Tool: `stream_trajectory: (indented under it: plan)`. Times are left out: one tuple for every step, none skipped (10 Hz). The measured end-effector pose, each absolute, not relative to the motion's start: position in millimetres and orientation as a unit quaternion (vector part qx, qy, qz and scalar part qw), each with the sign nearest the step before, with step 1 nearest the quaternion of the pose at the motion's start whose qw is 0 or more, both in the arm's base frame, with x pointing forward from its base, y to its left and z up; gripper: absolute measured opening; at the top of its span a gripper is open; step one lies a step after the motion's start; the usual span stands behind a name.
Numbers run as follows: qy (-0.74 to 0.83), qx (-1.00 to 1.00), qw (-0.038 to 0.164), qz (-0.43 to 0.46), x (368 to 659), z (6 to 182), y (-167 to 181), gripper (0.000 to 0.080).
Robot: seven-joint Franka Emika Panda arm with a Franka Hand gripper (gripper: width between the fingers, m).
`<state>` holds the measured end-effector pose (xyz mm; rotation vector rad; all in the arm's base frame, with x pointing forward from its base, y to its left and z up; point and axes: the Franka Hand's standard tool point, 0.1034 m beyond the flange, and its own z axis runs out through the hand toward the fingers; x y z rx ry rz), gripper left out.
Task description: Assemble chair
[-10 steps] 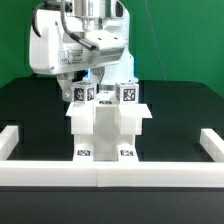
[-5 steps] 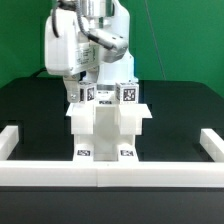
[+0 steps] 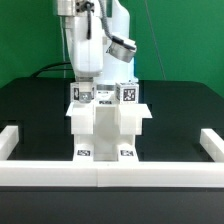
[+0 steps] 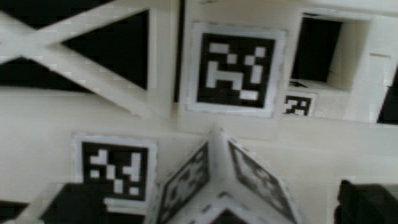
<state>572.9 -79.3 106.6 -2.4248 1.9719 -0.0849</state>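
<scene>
The white blocky chair (image 3: 108, 125) stands on the black table against the front rail, with square tags on its top pieces and at its feet. My gripper (image 3: 94, 86) hangs over the tagged piece of the chair's top on the exterior view's left; one fingertip shows there in front of that piece. In the wrist view the chair's tagged pieces (image 4: 235, 68) fill the picture. A tagged corner piece (image 4: 231, 180) lies between my two dark fingers (image 4: 75, 203), with a gap on each side. The gripper (image 4: 217, 206) is open.
A white rail (image 3: 110, 173) borders the table's front, with raised ends at the exterior view's left (image 3: 10, 141) and right (image 3: 212, 143). A green wall stands behind the arm.
The gripper has turned in place, staying at the left tagged piece of the chair's top.
</scene>
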Motion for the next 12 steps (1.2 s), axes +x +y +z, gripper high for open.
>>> stream_trajectory:
  plan:
    - [0.582,-0.812,-0.003,-0.029,572.7,106.5,-79.0,0.0649]
    - [0.542,-0.840,-0.012,-0.030,572.6,106.5,-77.5,0.0649]
    - [0.506,-0.862,-0.014,-0.030,572.9,106.7,-77.5,0.0649]
    - [0.475,-0.879,-0.015,-0.030,573.0,106.8,-78.0,0.0649]
    - [0.436,-0.899,-0.016,-0.029,573.0,106.7,-78.1,0.0649]
    - [0.411,-0.911,-0.017,-0.029,573.0,106.8,-77.9,0.0649]
    - [0.392,-0.919,-0.018,-0.028,573.1,106.7,-77.6,0.0649]
    - [0.361,-0.932,-0.019,-0.028,573.0,106.7,-77.8,0.0649]
    - [0.345,-0.938,-0.019,-0.028,572.9,106.6,-77.8,0.0649]
    - [0.315,-0.949,-0.021,-0.027,572.9,106.6,-78.3,0.0649]
    - [0.315,-0.948,-0.021,-0.027,572.8,106.6,-78.4,0.0522]
    - [0.316,-0.948,-0.021,-0.027,572.8,106.6,-78.4,0.0522]
